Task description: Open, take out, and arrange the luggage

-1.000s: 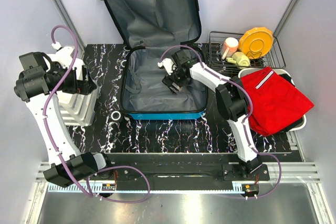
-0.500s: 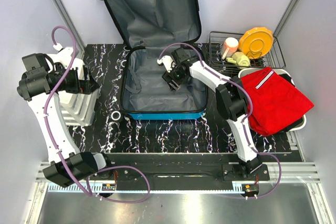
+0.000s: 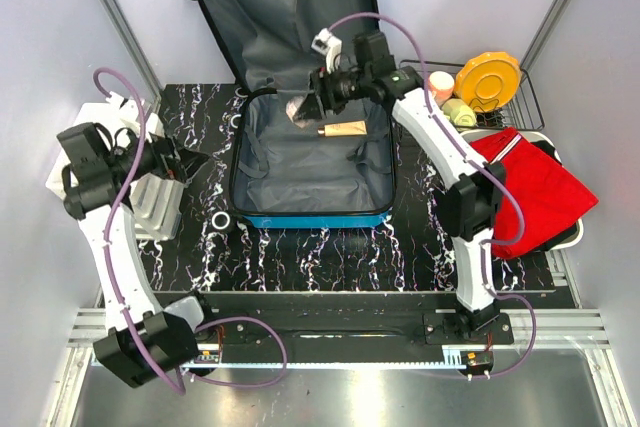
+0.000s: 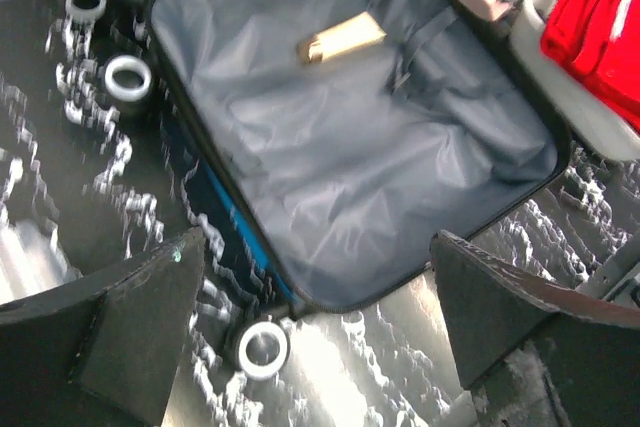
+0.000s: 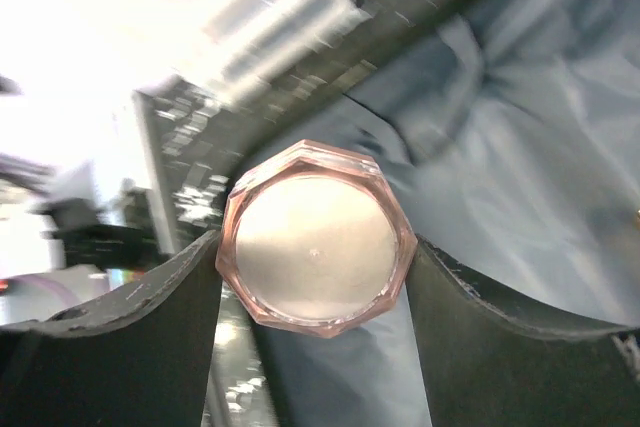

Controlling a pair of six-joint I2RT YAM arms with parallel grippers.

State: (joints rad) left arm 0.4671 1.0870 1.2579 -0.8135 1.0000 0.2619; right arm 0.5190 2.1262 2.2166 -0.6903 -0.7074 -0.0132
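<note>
The blue luggage (image 3: 310, 219) lies open on the black marbled table, its lid (image 3: 285, 17) leaning on the back wall and its grey lining bare. A tan tube (image 3: 345, 128) lies in the far part of the case, and also shows in the left wrist view (image 4: 340, 37). My right gripper (image 3: 305, 107) hovers over the far middle of the case, shut on a pink octagonal jar (image 5: 315, 237). My left gripper (image 3: 190, 162) is open and empty, left of the case beside a white bin (image 3: 150, 209). The left wrist view looks across the case (image 4: 360, 167).
A wire rack (image 3: 415, 97) at the back right holds a yellow plate (image 3: 487, 79), a pink cup (image 3: 438, 84) and a green item (image 3: 458, 112). A red garment (image 3: 525, 192) fills a white tray (image 3: 570, 237) on the right. The case's wheels (image 4: 262, 347) face the left arm.
My right gripper has risen from the case floor and swung back with the pink jar. The tan tube now shows where it was. My left arm shifted down and turned slightly.
</note>
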